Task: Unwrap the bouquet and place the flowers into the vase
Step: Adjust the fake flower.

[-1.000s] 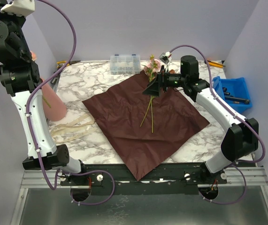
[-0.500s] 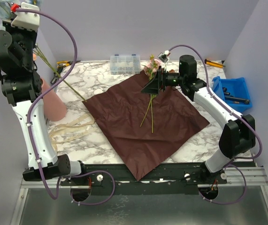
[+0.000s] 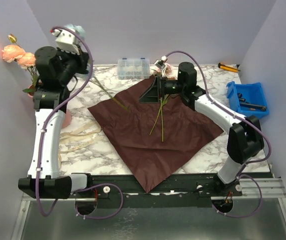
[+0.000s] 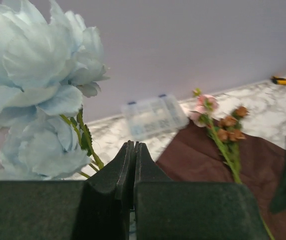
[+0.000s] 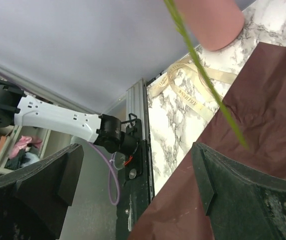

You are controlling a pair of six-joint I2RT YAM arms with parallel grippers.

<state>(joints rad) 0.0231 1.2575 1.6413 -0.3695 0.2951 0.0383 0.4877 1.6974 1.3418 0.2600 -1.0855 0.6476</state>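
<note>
From above, the maroon sheet (image 3: 148, 145) lies spread open across the middle of the marble table. At 9 o'clock the beige ribbon (image 3: 75, 137) sits loose. Two sprigs (image 3: 159, 117) with thin green stems rest on the sheet towards 12. The right gripper (image 3: 150, 92) hangs over it, jaws spread wide and holding nothing. Up at 11 the left gripper (image 3: 82, 57) carries the light blue flower (image 3: 75, 31) aloft, its long stem trailing down to the sheet. The peach flowers (image 3: 15, 53) stand tall at 10. Only a sliver of the salmon vase (image 3: 68, 118) shows behind the arm, so I can't tell if they're in it. A clear box (image 3: 133, 67) sits at 12 and a blue bin (image 3: 247, 100) at 3.

On the left wrist view, the left gripper (image 4: 134, 165) is pressed tight together, with pale blue petals (image 4: 37, 65) at 10.

On the right wrist view, the right gripper (image 5: 137, 170) gapes. The ribbon (image 5: 193, 97) carries printed lettering too small to read, and the vase (image 5: 210, 22) is at 1.
</note>
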